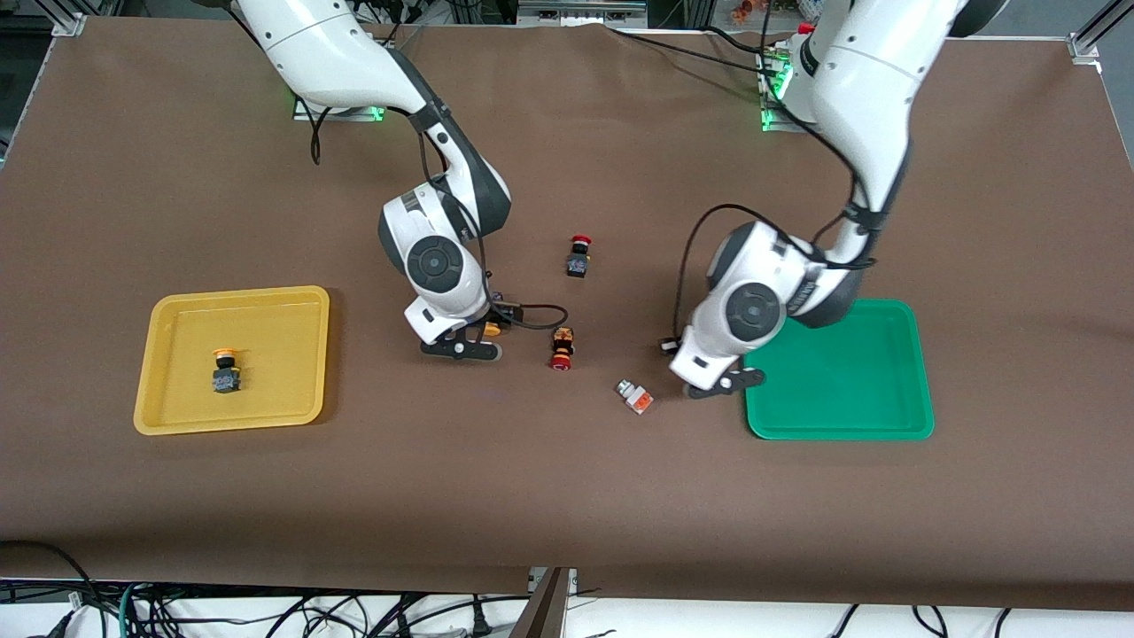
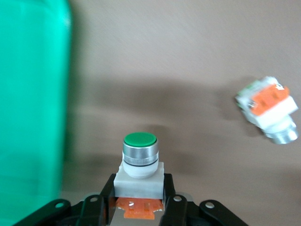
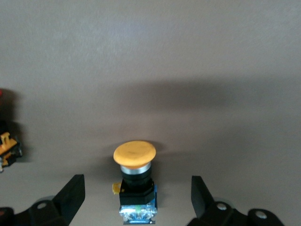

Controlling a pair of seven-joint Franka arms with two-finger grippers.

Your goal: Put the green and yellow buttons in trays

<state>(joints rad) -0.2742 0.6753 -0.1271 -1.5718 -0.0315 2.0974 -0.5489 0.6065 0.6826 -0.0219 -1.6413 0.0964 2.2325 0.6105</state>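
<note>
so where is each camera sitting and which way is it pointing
Front view: high across the table, facing both arms; shows the yellow tray, green tray, right gripper and left gripper.
Left wrist view: on the left arm's wrist, looking down past shut fingers holding a green button; green tray edge alongside.
Right wrist view: on the right wrist, looking down between open fingers at a yellow button.
Shared: the loose button lies in the front and left wrist views.

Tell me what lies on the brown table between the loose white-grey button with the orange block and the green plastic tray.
In the front view, the left gripper hangs there, shut on a green-capped white button. The white-grey button and green tray flank it.
</note>
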